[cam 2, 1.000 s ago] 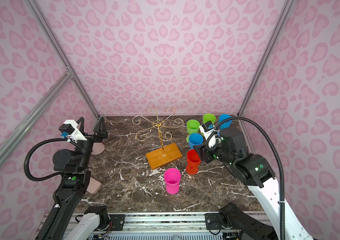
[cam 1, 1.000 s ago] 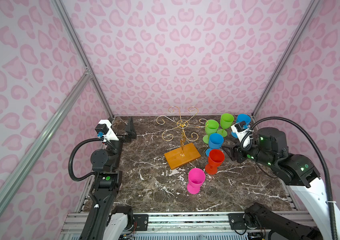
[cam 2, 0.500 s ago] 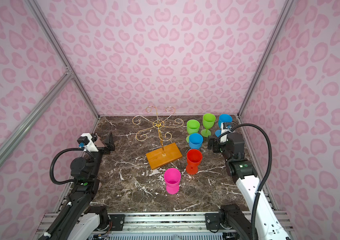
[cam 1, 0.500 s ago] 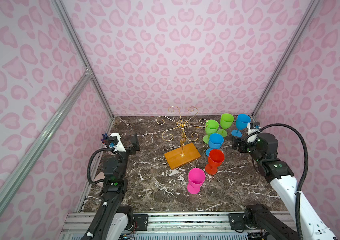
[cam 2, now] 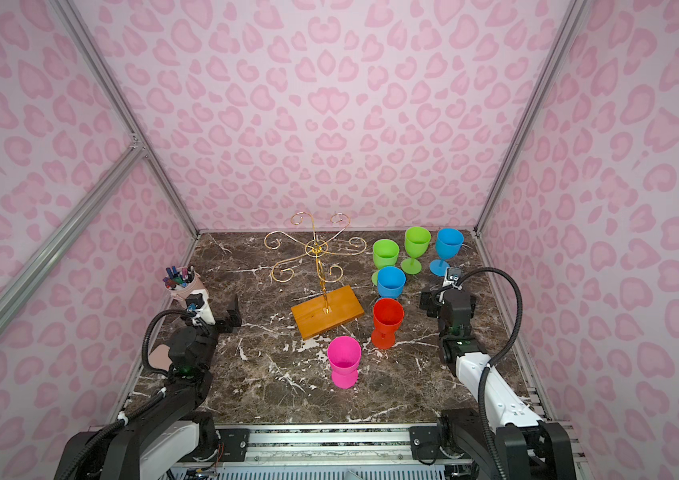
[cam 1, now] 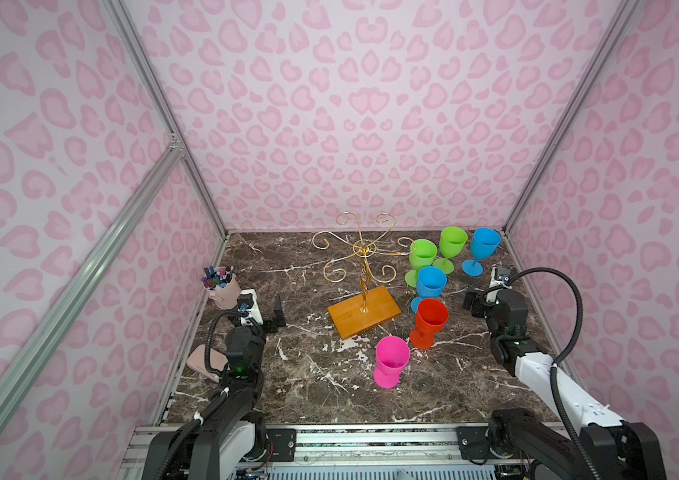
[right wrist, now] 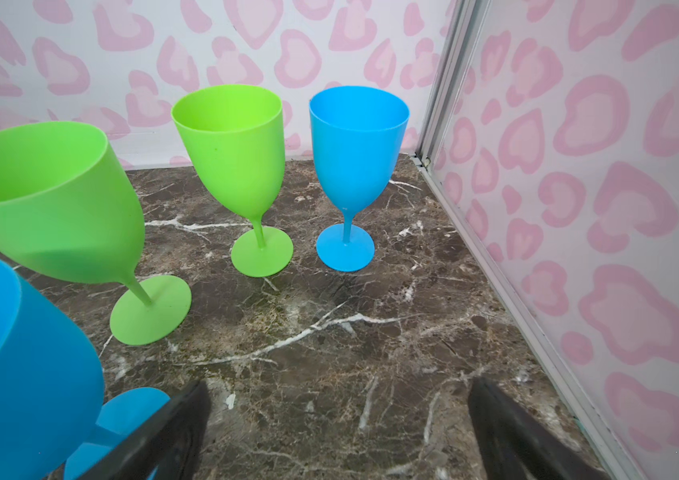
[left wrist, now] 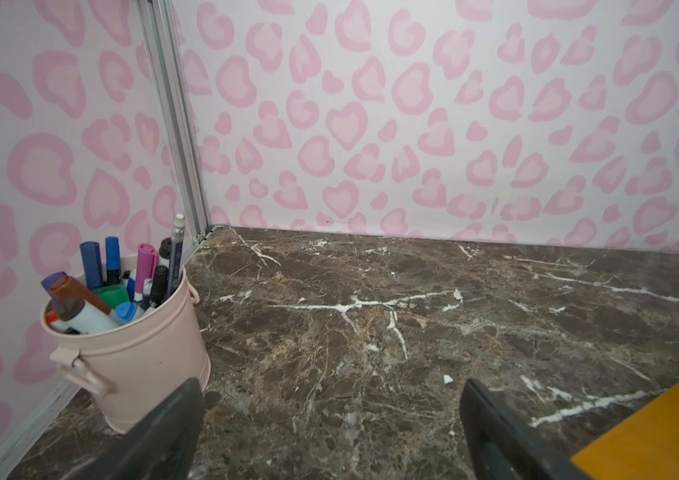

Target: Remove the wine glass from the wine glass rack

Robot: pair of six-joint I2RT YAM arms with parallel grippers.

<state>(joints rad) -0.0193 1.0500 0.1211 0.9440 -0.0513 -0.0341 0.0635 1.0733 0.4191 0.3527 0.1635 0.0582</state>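
The wine glass rack (cam 1: 364, 253) is a gold wire stand on an orange wooden base (cam 2: 327, 311) at mid-table, and nothing hangs from its arms. Several plastic wine glasses stand upright on the table right of it: two green (cam 1: 423, 253) (right wrist: 233, 137), two blue (cam 1: 485, 243) (right wrist: 356, 137), a red one (cam 1: 431, 316) and a pink one (cam 1: 391, 357). My right gripper (cam 1: 483, 293) (right wrist: 339, 399) is open and empty, low near the right wall. Low at the left edge, my left gripper (cam 1: 263, 318) (left wrist: 329, 415) is open over bare marble.
A pink bucket of markers (cam 1: 221, 289) (left wrist: 129, 357) stands by the left wall, close to my left gripper. A flat pink object (cam 1: 204, 361) lies on the table near its left edge. The patterned walls close in on three sides.
My right gripper has opened, left the blue glass standing at the back right, and pulled back toward the right wall. My left arm has dropped lower, uncovering the marker bucket.
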